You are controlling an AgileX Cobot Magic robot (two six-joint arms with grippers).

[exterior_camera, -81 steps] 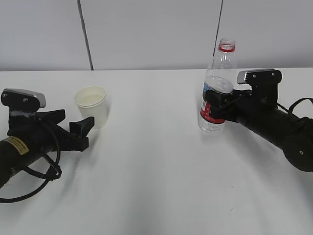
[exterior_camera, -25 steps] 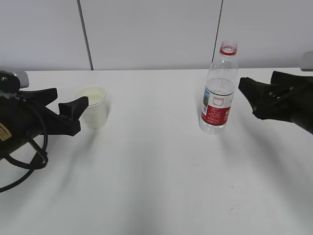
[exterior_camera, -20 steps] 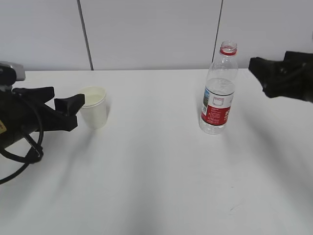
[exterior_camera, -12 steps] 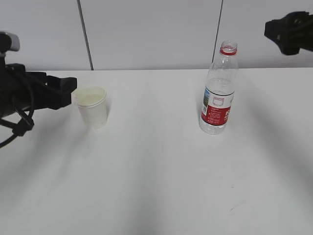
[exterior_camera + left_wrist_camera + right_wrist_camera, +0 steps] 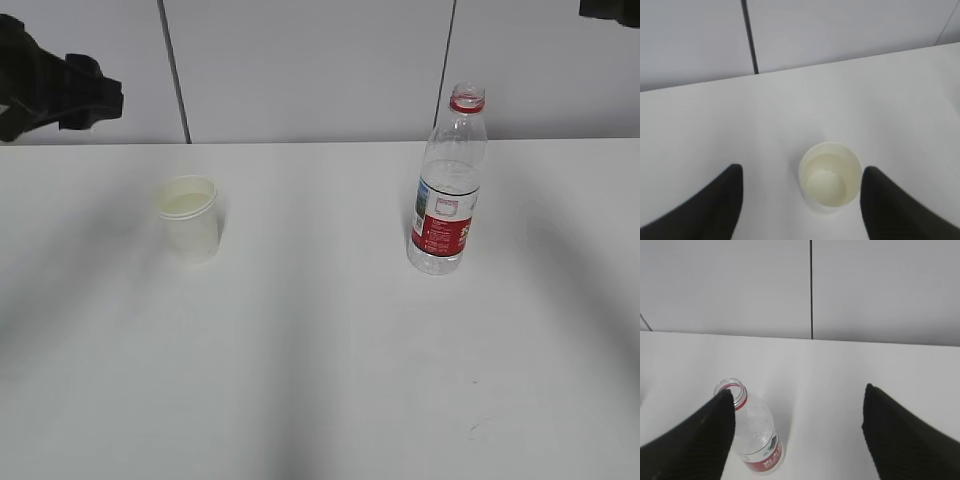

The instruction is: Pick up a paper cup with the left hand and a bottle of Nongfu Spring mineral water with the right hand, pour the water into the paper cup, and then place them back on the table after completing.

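Note:
The paper cup (image 5: pixel 188 218) stands upright on the white table (image 5: pixel 320 380), left of centre, with a pale ring showing inside it. The uncapped Nongfu Spring bottle (image 5: pixel 447 185), with its red label and clear water in its lower part, stands upright right of centre. My left gripper (image 5: pixel 95 95) hangs high at the upper left, well clear of the cup. In the left wrist view it (image 5: pixel 801 172) is open above the cup (image 5: pixel 830 177). My right gripper (image 5: pixel 610 10) barely shows at the top right corner. It (image 5: pixel 799 392) is open, high above the bottle (image 5: pixel 757 440).
A pale grey panelled wall (image 5: pixel 320 60) with dark vertical seams runs behind the table's far edge. White tabletop (image 5: pixel 320 230) lies bare between the cup and the bottle.
Both arms have risen and pulled back, the left toward the upper left, the right toward the upper right. The cup and the bottle have stayed where they stood.

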